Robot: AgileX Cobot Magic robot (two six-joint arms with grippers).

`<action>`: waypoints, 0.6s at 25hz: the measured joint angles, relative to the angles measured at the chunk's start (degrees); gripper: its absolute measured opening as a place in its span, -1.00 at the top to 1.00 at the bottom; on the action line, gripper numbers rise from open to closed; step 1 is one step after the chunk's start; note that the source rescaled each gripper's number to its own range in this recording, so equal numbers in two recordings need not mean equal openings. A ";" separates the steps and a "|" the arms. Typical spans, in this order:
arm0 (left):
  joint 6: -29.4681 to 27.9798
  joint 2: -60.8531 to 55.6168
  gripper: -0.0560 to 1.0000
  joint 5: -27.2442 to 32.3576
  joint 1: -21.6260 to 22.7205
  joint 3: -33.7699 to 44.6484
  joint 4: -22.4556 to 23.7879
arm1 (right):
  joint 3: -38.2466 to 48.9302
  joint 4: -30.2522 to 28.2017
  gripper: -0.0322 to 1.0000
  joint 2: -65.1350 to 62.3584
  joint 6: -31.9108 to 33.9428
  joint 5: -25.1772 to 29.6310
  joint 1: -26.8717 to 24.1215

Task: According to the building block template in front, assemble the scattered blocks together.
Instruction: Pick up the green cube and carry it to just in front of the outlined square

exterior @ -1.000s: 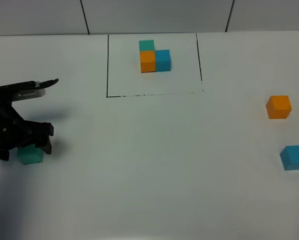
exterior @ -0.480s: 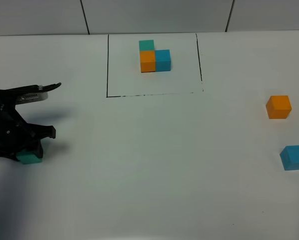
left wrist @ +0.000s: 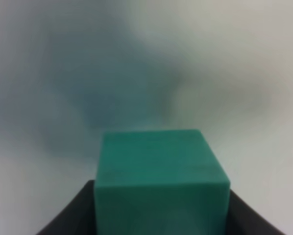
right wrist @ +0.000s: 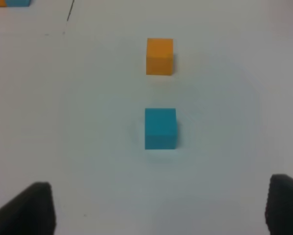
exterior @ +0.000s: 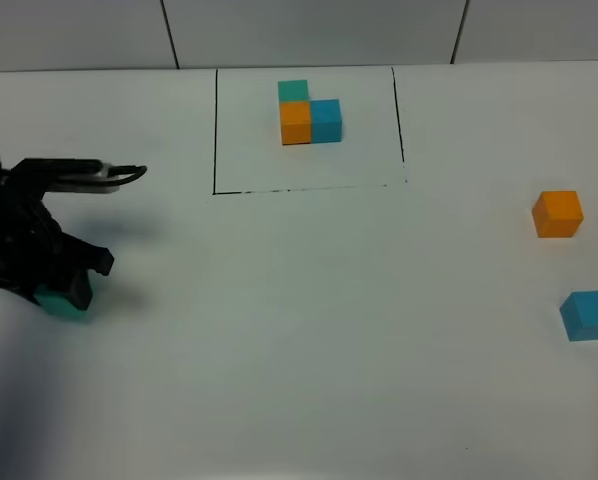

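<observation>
I have the small matte teal-green cube (left wrist: pixel 161 169) clamped in my left gripper (exterior: pixel 74 283), with the dark fingers (left wrist: pixel 73 219) pressed against two opposite sides. In the high view it is at the far left of the white table (exterior: pixel 279 330). The arm covers most of it and only a lower edge shows (I cannot tell whether it touches the surface or is raised off it).

The other two scattered blocks lie well apart from it on the right side. These are a small matte orange cube (exterior: pixel 558 214) and, closer to the front edge, a small matte blue cube (exterior: pixel 589 315). They are near each other but not touching.

My right gripper (right wrist: pixel 161 208) hangs over the table with the blue cube ahead of it and the orange one beyond, its jaws spread wide and holding nothing.

At the back middle is the building block template (exterior: pixel 309 112), an L of three touching cubes. Teal is at the back, orange in front of it, and blue on the orange's right, all inside a thin black drawn rectangle (exterior: pixel 216 130).
</observation>
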 joint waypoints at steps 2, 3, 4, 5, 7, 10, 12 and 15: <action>3.31 0.00 0.88 2.49 -2.35 -3.45 0.93 | 0.00 0.00 -0.42 0.00 0.00 0.00 0.00; 4.60 0.00 0.88 3.26 -4.07 -5.13 1.93 | 0.00 0.00 -0.40 0.00 0.00 0.00 0.00; 5.47 0.00 0.88 3.76 -5.71 -6.48 3.01 | 0.00 0.00 -0.39 0.00 0.00 0.00 0.00; 6.24 0.13 0.88 4.08 -7.79 -8.10 4.63 | 0.00 0.00 -0.37 0.00 0.00 0.00 0.00; 7.02 0.93 0.88 4.77 -12.02 -11.87 8.16 | 0.00 0.00 -0.36 0.00 0.00 0.00 0.00; 8.51 4.05 0.88 6.84 -17.26 -18.75 11.53 | 0.00 0.00 -0.36 0.00 0.00 0.00 0.00; 11.10 7.04 0.88 8.83 -20.11 -23.65 12.23 | 0.00 0.00 -0.36 0.00 0.00 0.00 0.00; 15.83 12.72 0.88 11.45 -23.88 -31.55 12.40 | 0.00 0.00 -0.36 0.00 0.00 0.00 0.00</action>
